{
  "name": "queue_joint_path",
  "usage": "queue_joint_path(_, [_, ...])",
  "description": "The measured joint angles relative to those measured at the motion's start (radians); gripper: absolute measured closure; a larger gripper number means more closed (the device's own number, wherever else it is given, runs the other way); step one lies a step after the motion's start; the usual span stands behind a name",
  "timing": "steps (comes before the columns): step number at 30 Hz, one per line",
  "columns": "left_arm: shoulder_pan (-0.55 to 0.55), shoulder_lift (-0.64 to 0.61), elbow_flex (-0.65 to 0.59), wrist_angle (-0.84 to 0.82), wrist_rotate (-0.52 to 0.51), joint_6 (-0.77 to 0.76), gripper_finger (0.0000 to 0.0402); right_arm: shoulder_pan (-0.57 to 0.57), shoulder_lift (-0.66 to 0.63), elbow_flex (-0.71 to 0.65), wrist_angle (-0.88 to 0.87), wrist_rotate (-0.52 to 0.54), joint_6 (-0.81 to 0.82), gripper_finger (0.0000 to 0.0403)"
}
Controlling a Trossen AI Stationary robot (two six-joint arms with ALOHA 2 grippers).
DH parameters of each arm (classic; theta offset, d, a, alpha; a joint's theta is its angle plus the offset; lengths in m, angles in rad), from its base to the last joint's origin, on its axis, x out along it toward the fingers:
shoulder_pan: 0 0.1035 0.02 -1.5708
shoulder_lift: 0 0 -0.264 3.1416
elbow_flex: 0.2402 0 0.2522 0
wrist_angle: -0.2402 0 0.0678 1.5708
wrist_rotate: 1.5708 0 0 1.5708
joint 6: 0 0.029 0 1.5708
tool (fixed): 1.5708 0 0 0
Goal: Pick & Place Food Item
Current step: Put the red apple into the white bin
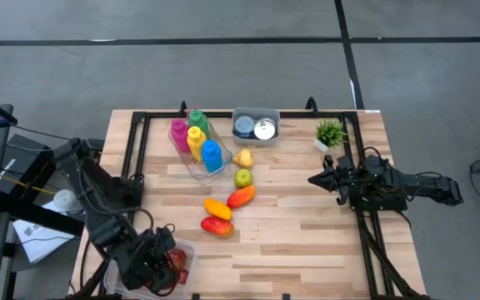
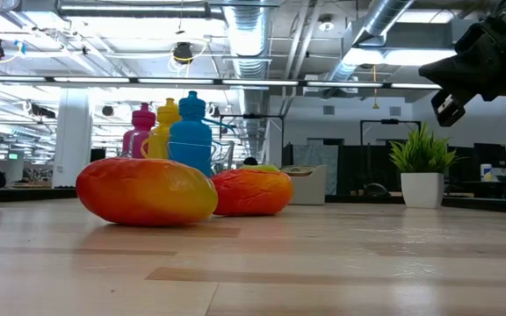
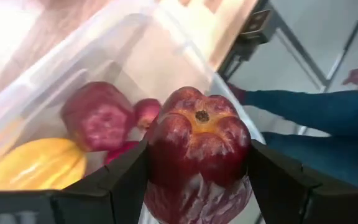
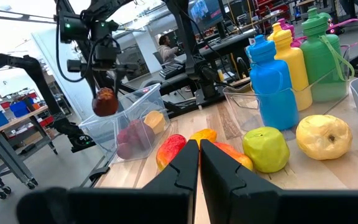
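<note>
Left wrist view: the left gripper (image 3: pixel 197 177) is clamped on a dark red apple (image 3: pixel 197 149), held over a clear plastic bin (image 3: pixel 73 68) containing a reddish fruit (image 3: pixel 97 115) and a yellow fruit (image 3: pixel 33 165). Beyond it, wooden table (image 3: pixel 222 25). Right gripper (image 4: pixel 199 165) hangs pressed together, well apart.

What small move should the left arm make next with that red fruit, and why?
Probably lower it a little, then open. The left gripper holds the red fruit above the clear bin, which already holds other fruit. In the right wrist view it hangs clear above the rim, so releasing now would drop it.
</note>
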State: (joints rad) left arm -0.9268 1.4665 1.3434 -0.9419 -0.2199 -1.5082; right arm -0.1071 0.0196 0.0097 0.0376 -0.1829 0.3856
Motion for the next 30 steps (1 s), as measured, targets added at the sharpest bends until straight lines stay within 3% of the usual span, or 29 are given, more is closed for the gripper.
queue_joint_path(20, [0.0,0.073,-0.002,-0.007,-0.026,0.007,0.0167,0.0,0.0,0.0,0.0,0.0,0.0,0.0391])
queue_joint_path(30, [0.007,0.073,-0.122,0.204,0.071,0.006,0.0167,0.0,0.0,0.0,0.0,0.0,0.0,0.0391])
